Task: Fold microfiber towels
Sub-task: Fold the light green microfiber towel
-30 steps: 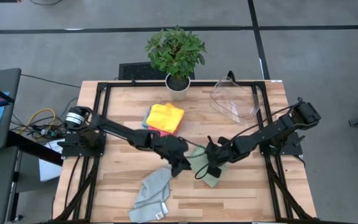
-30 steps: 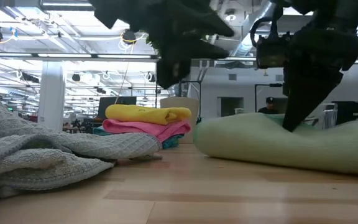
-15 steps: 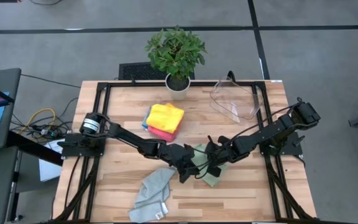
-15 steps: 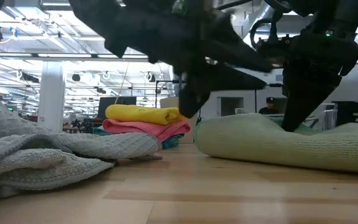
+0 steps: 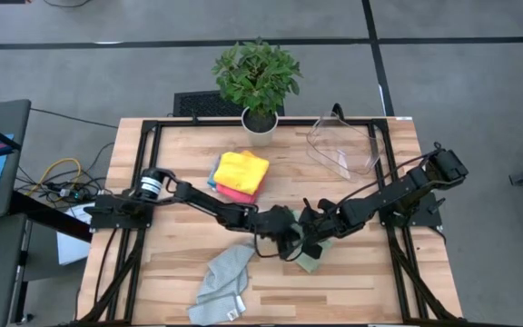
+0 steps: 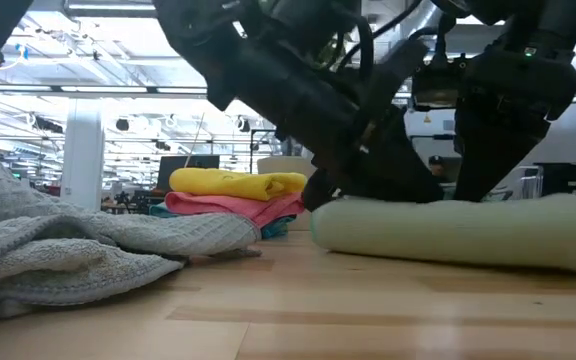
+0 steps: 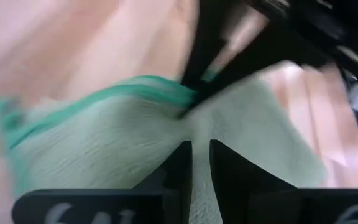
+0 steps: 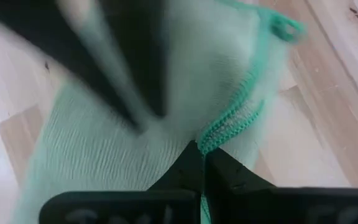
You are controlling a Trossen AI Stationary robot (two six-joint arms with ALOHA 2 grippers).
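Observation:
A pale green microfiber towel (image 5: 308,262) lies bunched on the table's middle, low and long in the low view (image 6: 448,235). Both grippers are down on it side by side. My left gripper (image 7: 201,165) comes in from the table's left, its fingers almost together on the cloth. My right gripper (image 8: 202,160) stands just to its right, shut on the towel's green-stitched hem. A grey towel (image 5: 221,282) lies crumpled near the front edge. A folded stack of yellow, pink and teal towels (image 5: 241,173) rests at the back middle. My left gripper comes down slanting from the table's left onto the towel's upper surface (image 7: 199,132), with a narrow strip of cloth between its fingers. How many layers it has, I cannot tell. The towel lies on the table under it. My right gripper pinches the towel's green-stitched hem (image 8: 211,143) between its two fingers, steeply from above. The hem runs away from the fingertips, and the rest of the cloth spreads on the table below.
A potted plant (image 5: 258,82) stands at the far edge, and a clear plastic bin (image 5: 343,145) lies at the back right. Bare wood shows at the front right and back left.
My left gripper has sunk and gone toward the table's right, from above the grey towel's edge onto the pale green towel beside my right gripper. The towel's hump has flattened into a low, level roll. My right gripper has kept still.

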